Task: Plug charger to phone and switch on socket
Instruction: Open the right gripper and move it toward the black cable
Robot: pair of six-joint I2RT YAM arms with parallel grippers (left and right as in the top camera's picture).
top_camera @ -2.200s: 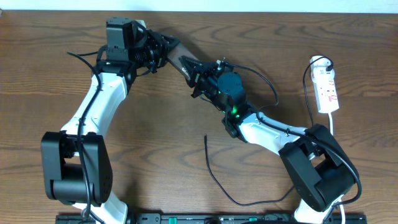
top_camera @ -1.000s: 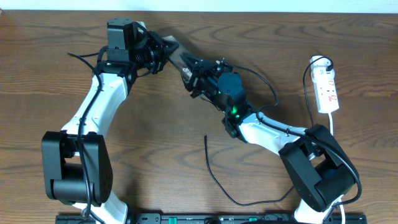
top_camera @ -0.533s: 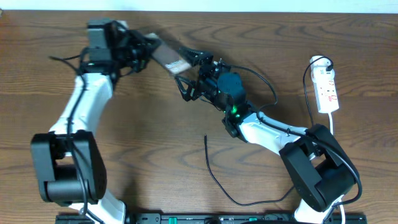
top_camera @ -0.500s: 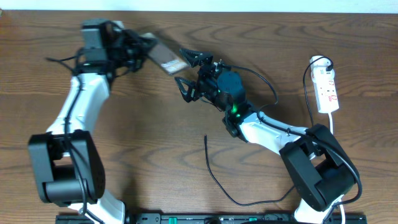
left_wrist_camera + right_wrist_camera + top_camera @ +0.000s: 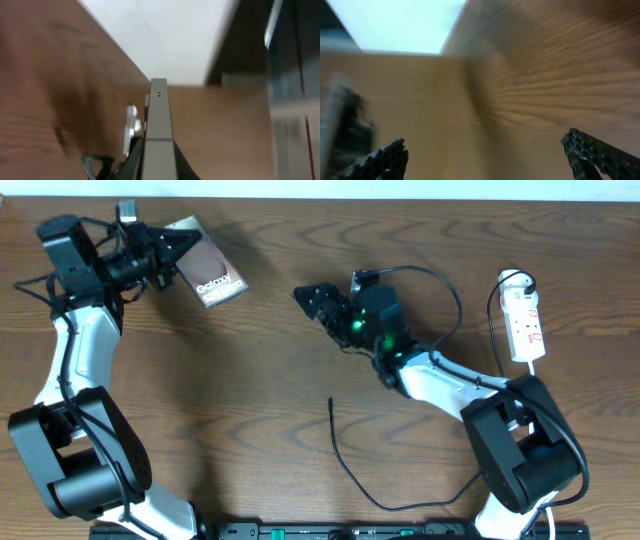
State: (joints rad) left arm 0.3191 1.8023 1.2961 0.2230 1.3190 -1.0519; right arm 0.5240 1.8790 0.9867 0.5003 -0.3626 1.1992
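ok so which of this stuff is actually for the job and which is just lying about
For the job:
- phone, gripped by the left gripper
- thin black charger cable, loose on the table
- white power strip
- right gripper, open and empty

Not part of it:
- the arms' own black wiring
- the wooden table itself
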